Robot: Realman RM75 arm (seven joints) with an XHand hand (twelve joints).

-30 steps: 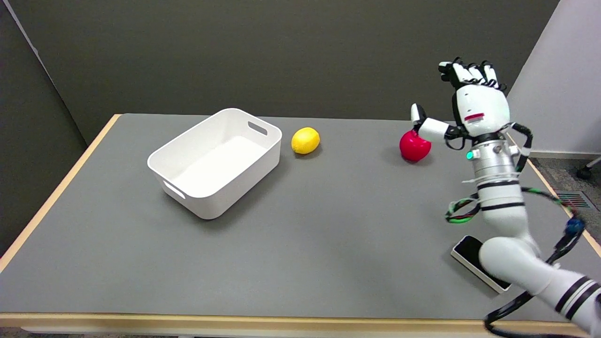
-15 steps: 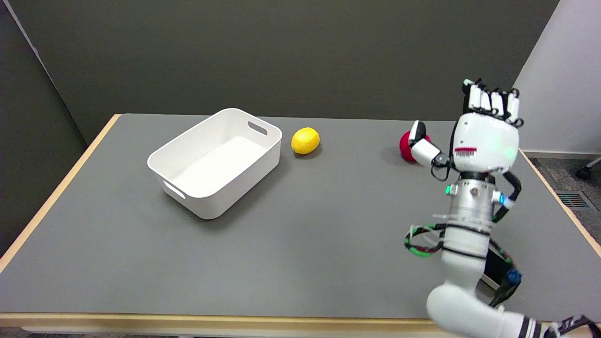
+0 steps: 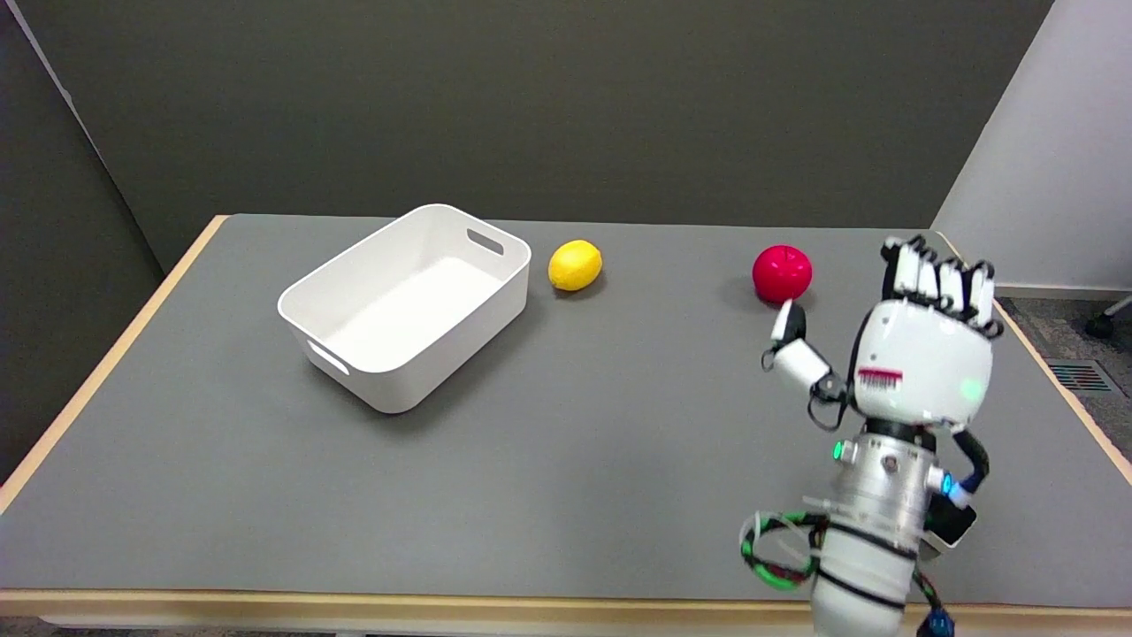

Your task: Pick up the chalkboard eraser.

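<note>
Chalkboard eraser (image 3: 957,522) mostly hidden behind the right wrist; forearm cut off below

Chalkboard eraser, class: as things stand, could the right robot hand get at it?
Probably not directly. The right robot hand is raised, fingers up, while the chalkboard eraser lies low behind the robot's own wrist, mostly hidden. It would likely need to reposition first.

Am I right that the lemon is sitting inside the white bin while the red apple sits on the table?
Not quite. The head view shows the lemon on the table beside the white bin, to its right, not inside it. The red apple does sit on the table.
</note>
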